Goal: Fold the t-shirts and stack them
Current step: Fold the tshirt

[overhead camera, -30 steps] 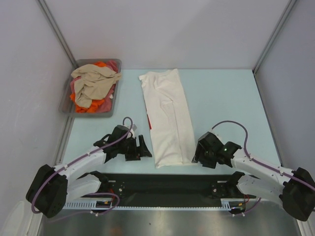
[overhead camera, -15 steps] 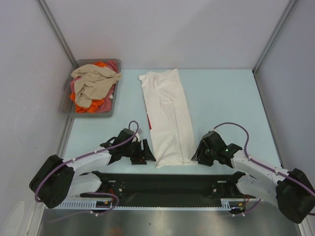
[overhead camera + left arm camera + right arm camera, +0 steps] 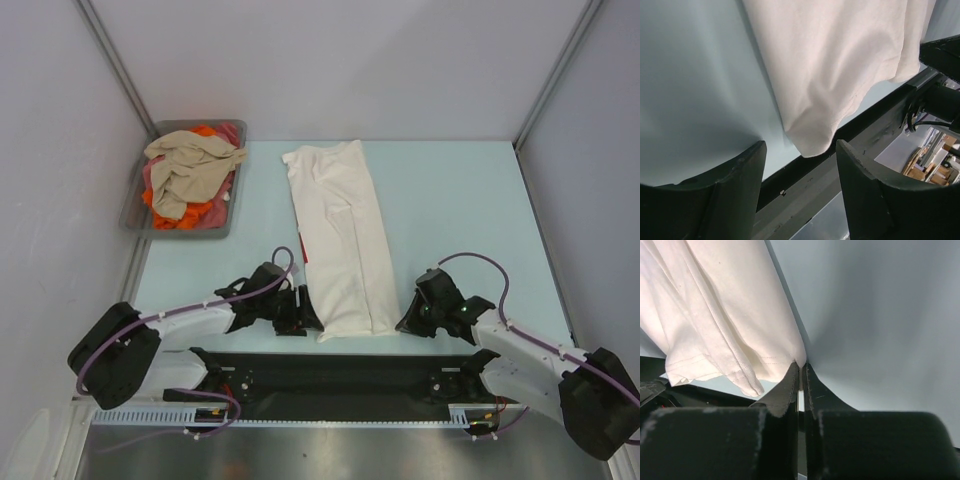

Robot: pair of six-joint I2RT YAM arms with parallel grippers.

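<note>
White t-shirt [image 3: 340,240], folded lengthwise into a long strip, lying flat mid-table [image 3: 450,200], collar end at twelve o'clock, hem end at six o'clock just short of the black rail [image 3: 330,375] along the near edge; a sliver of red print shows at its left fold. At ten o'clock of it, well apart: grey tray [image 3: 135,205] holding a loose heap, beige t-shirt [image 3: 185,165] on top, orange t-shirt [image 3: 165,215] and pink-red t-shirt [image 3: 232,135] beneath. Nothing lies on the strip. Left gripper [image 3: 305,312] at seven o'clock of the shirt, arm low and stretched along the table, fingers [image 3: 735,190] spread wide apart, the hem's left corner in front of the gap and not between them. Right gripper [image 3: 405,322] at five o'clock, arm likewise low, fingers [image 3: 785,390] drawn almost together with only a slit between, tips touching the hem's right corner; whether cloth is caught cannot be told. Against a second ago: the left gripper has shifted slightly toward the near edge and closer to the hem's left corner, the right one has stayed in place and drawn its fingers together; shirt and tray heap unchanged.
</note>
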